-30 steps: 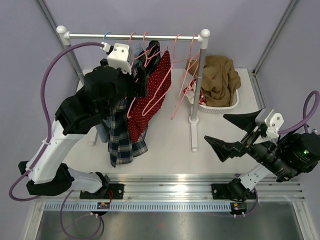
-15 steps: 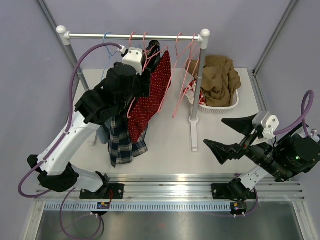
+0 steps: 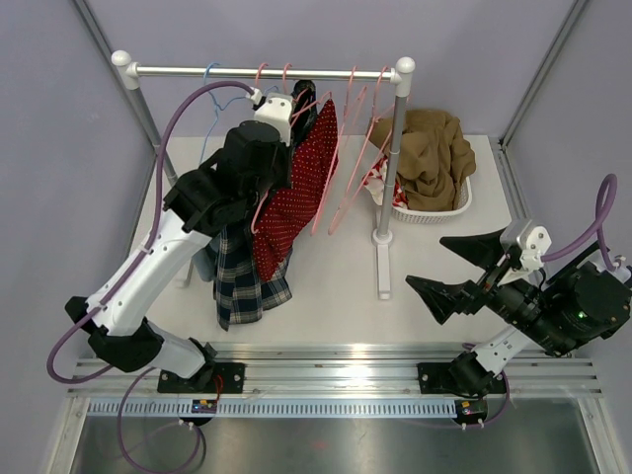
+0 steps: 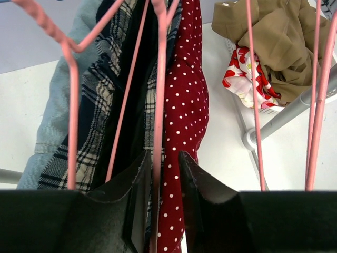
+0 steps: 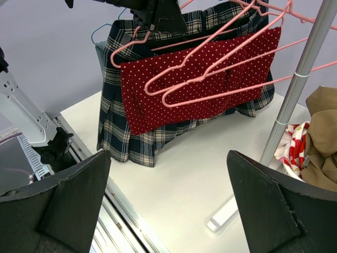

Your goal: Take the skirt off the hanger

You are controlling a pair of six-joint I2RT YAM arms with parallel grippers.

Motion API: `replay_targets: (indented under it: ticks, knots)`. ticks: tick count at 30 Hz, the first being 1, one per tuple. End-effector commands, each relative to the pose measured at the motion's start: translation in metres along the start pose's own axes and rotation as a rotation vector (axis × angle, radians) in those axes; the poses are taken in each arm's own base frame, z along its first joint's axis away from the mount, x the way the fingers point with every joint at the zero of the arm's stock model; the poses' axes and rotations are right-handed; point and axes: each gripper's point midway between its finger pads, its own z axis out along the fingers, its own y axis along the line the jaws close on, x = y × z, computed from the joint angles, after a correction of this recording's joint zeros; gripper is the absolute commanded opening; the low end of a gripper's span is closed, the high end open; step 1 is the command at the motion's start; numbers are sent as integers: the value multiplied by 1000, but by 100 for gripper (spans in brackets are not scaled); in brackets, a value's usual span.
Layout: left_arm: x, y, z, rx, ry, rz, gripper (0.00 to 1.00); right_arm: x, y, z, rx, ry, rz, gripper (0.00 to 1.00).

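A red polka-dot skirt (image 3: 296,188) (image 4: 185,105) (image 5: 195,89) hangs on a pink hanger (image 4: 159,100) from the rail (image 3: 267,71), in front of a plaid skirt (image 3: 242,272) (image 5: 131,142). My left gripper (image 3: 299,107) (image 4: 163,155) is up at the rail, its jaws drawn in close around the pink hanger's wire, with the red skirt's top edge right beside it. My right gripper (image 3: 427,259) (image 5: 168,158) hovers wide open and bare over the table's right front, facing the skirts.
Several bare pink hangers (image 3: 355,148) hang at the rail's right end next to the rack post (image 3: 392,148). A white basket (image 3: 434,209) with brown cloth (image 3: 430,153) and a red-patterned garment stands behind the post. A denim garment (image 4: 58,110) hangs at the left.
My left arm has swung right along the rail to the red skirt's hanger, and its jaws have narrowed onto the wire. The right arm has barely moved.
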Motion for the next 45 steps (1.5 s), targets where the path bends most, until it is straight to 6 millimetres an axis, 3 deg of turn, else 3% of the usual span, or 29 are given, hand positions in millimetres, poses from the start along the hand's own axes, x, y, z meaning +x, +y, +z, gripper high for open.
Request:
replay_targets:
  ticks: [1, 2, 6, 9, 10, 14, 18, 22, 25, 26, 28, 30, 31, 32, 33, 34, 35, 36, 37, 38, 39, 40, 41, 45]
  knots:
    - [-24, -5, -3, 41, -69, -41, 26, 2, -7, -1, 36, 4, 40, 99]
    - [-24, -7, -2, 45, -66, -38, 13, 3, -7, -1, 39, 5, 34, 99]
    - [-44, -5, -13, 52, -94, -48, 0, 4, -6, -1, 36, 7, 28, 99]
    - [-57, -3, -24, 62, -107, -31, 0, 3, -3, 0, 26, 6, 34, 99]
    - [-77, 0, -38, 71, -158, -45, 0, 2, -1, 0, 20, 4, 38, 99]
    - [-104, 9, -63, 78, -219, -53, 0, 1, 7, 1, 3, -4, 24, 99]
    - [-108, 12, -78, 97, -233, -73, 0, -1, 15, 4, 9, -17, -19, 99]
    - [-105, 14, -99, 140, -251, -124, 0, -24, 24, 7, 0, -38, -26, 99]
    - [-97, 12, -102, 157, -242, -139, 0, -44, 42, 10, -45, -53, -67, 99]
    - [-96, 14, -106, 158, -246, -146, 0, -43, 60, 14, -52, -44, -122, 99]
    - [-91, 11, -105, 167, -236, -149, 0, -57, 74, 18, -116, -36, -180, 100]
    - [-89, 10, -106, 172, -228, -152, 0, -41, 98, 49, -97, 57, -289, 99]
    - [-88, 10, -107, 170, -226, -152, 0, -35, 106, 54, -206, 149, -282, 99]
    - [-87, 9, -107, 169, -223, -152, 0, 1, 129, 84, -181, 274, -384, 99]
    - [-86, 11, -110, 170, -223, -154, 0, 18, 114, 107, -84, 348, -436, 99]
    - [-85, 11, -111, 169, -225, -158, 0, 32, 103, 118, -12, 417, -500, 99]
    - [-85, 13, -113, 168, -226, -159, 0, 63, 110, 139, 6, 500, -553, 99]
    - [-85, 15, -118, 169, -233, -162, 0, 72, 92, 156, 58, 537, -528, 99]
    - [-82, 17, -118, 165, -228, -158, 0, 80, 103, 169, 0, 520, -443, 99]
    - [-82, 18, -120, 163, -230, -158, 0, 83, 101, 178, -14, 505, -382, 99]
    - [-80, 20, -122, 159, -225, -156, 0, 101, 99, 184, -28, 520, -347, 99]
    - [-79, 20, -122, 158, -221, -152, 0, 91, 98, 198, -30, 455, -226, 99]
    - [-76, 20, -120, 155, -212, -143, 0, 83, 96, 198, -31, 421, -183, 99]
    - [-70, 21, -115, 144, -196, -124, 0, 79, 111, 215, -54, 378, -124, 99]
